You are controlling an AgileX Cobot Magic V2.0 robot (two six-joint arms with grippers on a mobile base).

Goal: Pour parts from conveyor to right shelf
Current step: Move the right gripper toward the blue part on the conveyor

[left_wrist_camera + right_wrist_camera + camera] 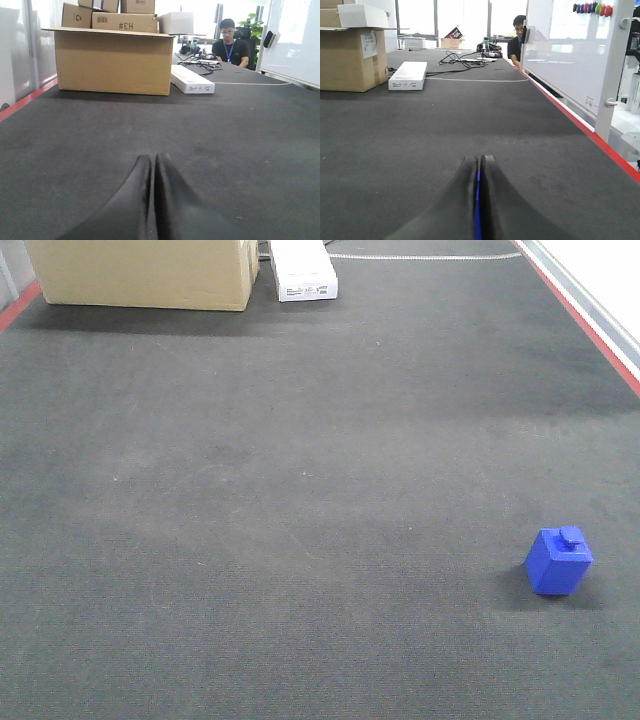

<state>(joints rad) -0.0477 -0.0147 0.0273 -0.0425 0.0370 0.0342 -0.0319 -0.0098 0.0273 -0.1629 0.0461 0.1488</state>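
Matt, felt-like dark grey conveyor (300,490); smooth blue plastic block (558,562); matt brown cardboard box (140,275).

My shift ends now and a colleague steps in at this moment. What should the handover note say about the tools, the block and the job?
Left tool: shut, nothing in it, well above the conveyor belt.
Right tool: shut. A thin blue line shows in the slit between its fingers, probably the block beyond it rather than a grasp.
Blue block: stands free on the belt, near right in the front view, knob up, no tool at it.
Right shelf: not in view.
Done: nothing that shows.
Left: grasp the block and take it to the shelf.
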